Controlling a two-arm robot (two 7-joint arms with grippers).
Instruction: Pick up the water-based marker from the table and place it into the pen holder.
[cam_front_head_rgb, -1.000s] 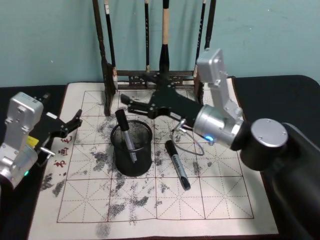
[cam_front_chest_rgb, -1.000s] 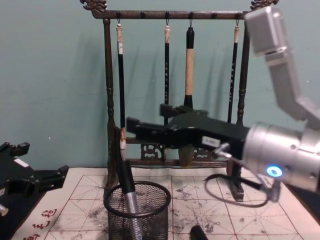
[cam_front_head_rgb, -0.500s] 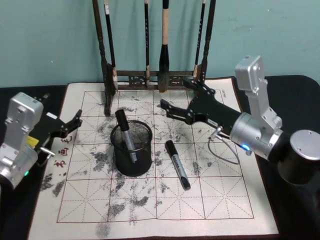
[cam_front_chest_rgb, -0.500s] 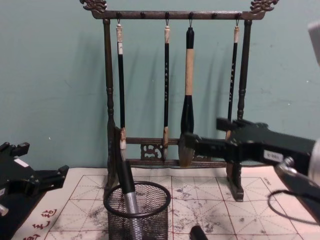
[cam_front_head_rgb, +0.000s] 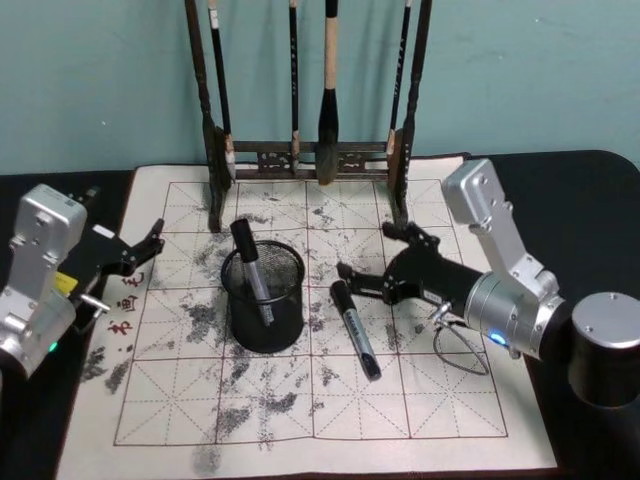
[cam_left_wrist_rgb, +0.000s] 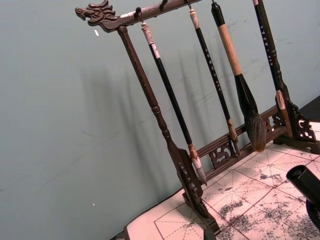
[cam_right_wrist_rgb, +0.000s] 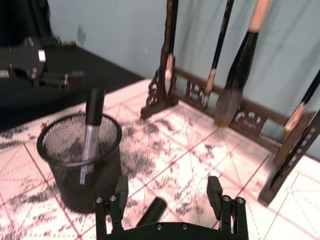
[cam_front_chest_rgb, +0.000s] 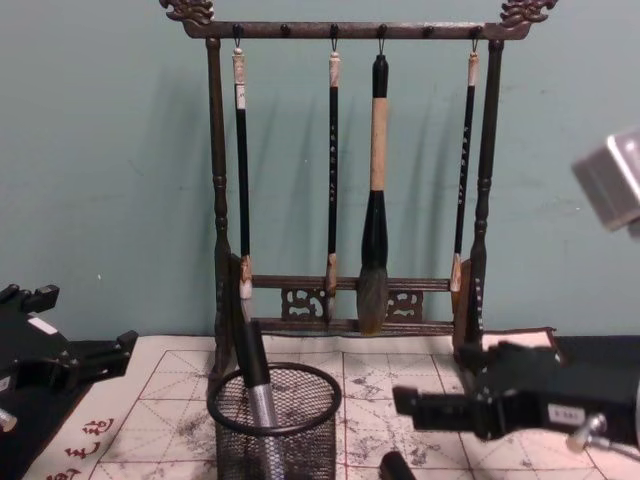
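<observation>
One black water-based marker (cam_front_head_rgb: 355, 328) lies on the white gridded mat of the table (cam_front_head_rgb: 280, 410), just right of the black mesh pen holder (cam_front_head_rgb: 263, 300). A second marker (cam_front_head_rgb: 250, 265) stands slanted inside the holder. My right gripper (cam_front_head_rgb: 362, 250) hovers open just above and behind the cap end of the lying marker, nothing between its fingers. In the right wrist view the fingers (cam_right_wrist_rgb: 215, 190) straddle that marker's cap (cam_right_wrist_rgb: 151, 212), with the pen holder (cam_right_wrist_rgb: 82, 165) beyond. My left gripper (cam_front_head_rgb: 148, 243) rests open at the mat's left edge.
A tall brown wooden brush rack (cam_front_head_rgb: 310, 150) with several hanging brushes stands at the back of the mat, close behind the holder. A grey cable loop (cam_front_head_rgb: 455, 345) hangs under my right wrist. Grey ink stains mark the mat's front half.
My right gripper has pulled back from above the pen holder, moved right and dropped low over the marker lying on the mat. The left arm has not moved.
</observation>
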